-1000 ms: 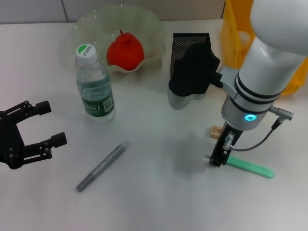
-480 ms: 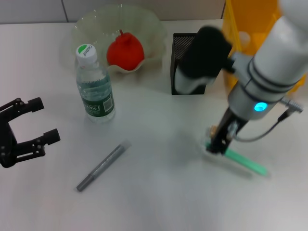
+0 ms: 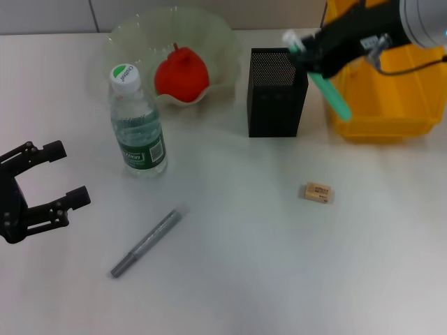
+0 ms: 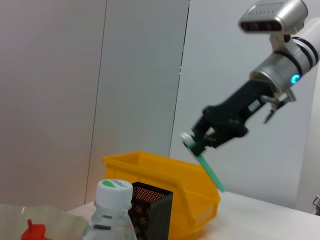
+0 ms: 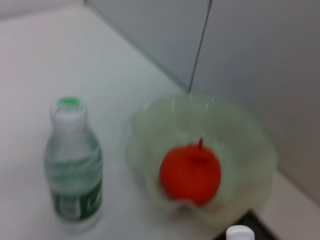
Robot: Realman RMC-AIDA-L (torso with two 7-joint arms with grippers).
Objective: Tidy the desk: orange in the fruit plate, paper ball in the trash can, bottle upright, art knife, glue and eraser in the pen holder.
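Right gripper (image 3: 307,54) is up in the air above the pen holder (image 3: 276,94), jaws pinching the glue (image 3: 328,87) near its white tip; the green stick hangs tilted, lower end over the gap between holder and trash can (image 3: 391,77). Left gripper (image 3: 59,174) hovers low at the table's left side, jaws spread, holding nothing. Orange (image 3: 181,75) sits in the fruit plate (image 3: 133,35). Bottle (image 3: 136,125) stands upright in front of the plate. Art knife (image 3: 148,241) lies flat on the table (image 3: 244,265), near the left gripper. Eraser (image 3: 317,192) lies alone in front of the holder.
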